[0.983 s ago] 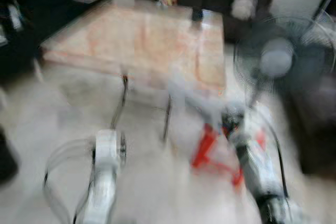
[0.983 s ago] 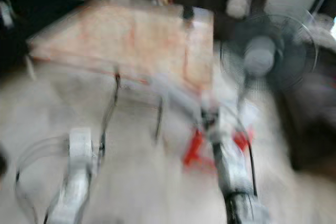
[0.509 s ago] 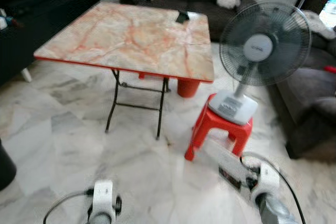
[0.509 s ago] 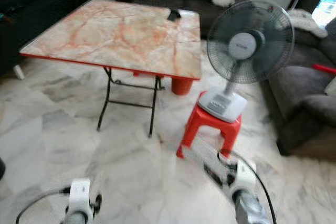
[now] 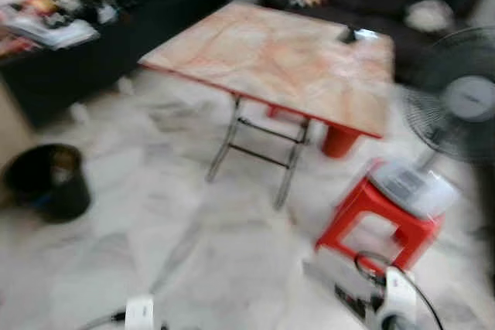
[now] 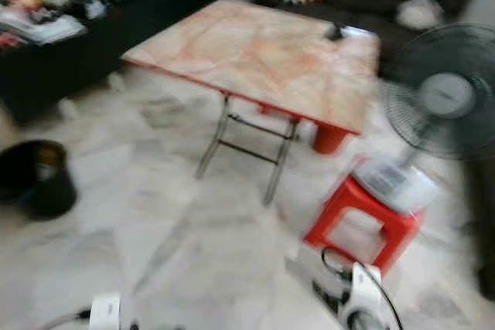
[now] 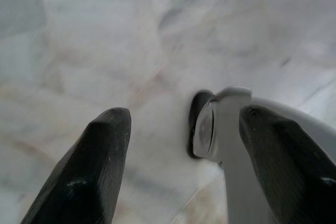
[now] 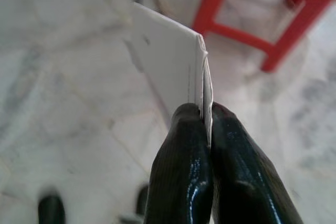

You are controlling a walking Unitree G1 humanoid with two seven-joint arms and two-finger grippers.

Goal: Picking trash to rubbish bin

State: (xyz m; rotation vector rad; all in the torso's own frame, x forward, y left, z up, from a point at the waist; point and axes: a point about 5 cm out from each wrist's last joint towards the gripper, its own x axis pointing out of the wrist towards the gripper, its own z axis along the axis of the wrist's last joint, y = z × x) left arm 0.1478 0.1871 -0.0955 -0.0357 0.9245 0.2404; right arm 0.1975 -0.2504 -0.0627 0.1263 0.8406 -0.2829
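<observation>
From your left eye view, blurred by motion, the black rubbish bin stands on the pale marbled floor, well away from both arms, beside the dark low cabinet. The folding counter has a glossy orange-veined marble-look top on thin metal legs; a small dark object lies near its far right corner (too blurred to identify). Beside the counter's near right corner a red plastic stool carries the white base of a standing fan. At the lower edge you see the white left wrist and the right arm.

The right eye view gives you the same scene: the bin is round and dark with something pale inside it.

In your left wrist view the left pincer is spread wide, its two matte black fingers well apart and holding nothing, above the floor, with part of the robot's own grey-and-black body between them.

In your right wrist view the right pincer is pressed together on a flat, thin white folded card, its glossy black fingertips pinching the lower edge; the card stands out beyond them, with the stool's red legs on the floor behind.
</observation>
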